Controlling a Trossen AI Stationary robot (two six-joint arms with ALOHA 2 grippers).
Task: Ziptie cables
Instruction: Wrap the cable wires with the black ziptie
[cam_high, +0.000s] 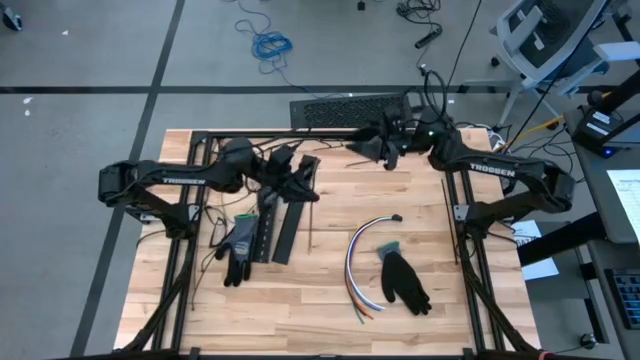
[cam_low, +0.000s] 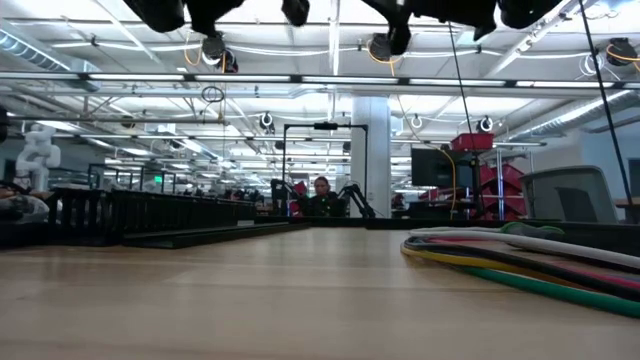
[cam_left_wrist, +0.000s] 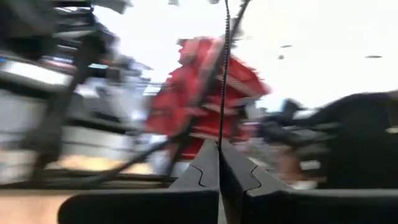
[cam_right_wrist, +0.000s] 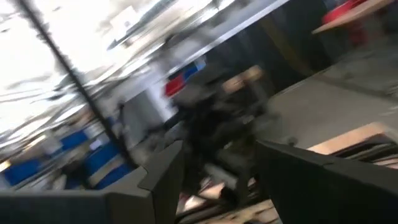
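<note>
The cables (cam_high: 357, 262) lie in a curved loose bundle on the wooden table (cam_high: 330, 320), right of its middle, their ends fanning toward the near edge and a black glove (cam_high: 405, 281) just beside them on the right. Well apart from them, the left gripper (cam_left_wrist: 219, 171) hangs above the table's far left part with its fingers pressed together on a thin black strand (cam_left_wrist: 224, 68), over a black slotted strip (cam_high: 285, 225) and a second glove (cam_high: 240, 245). The right gripper (cam_right_wrist: 214, 168) is raised near the far edge, fingers apart and holding nothing.
</note>
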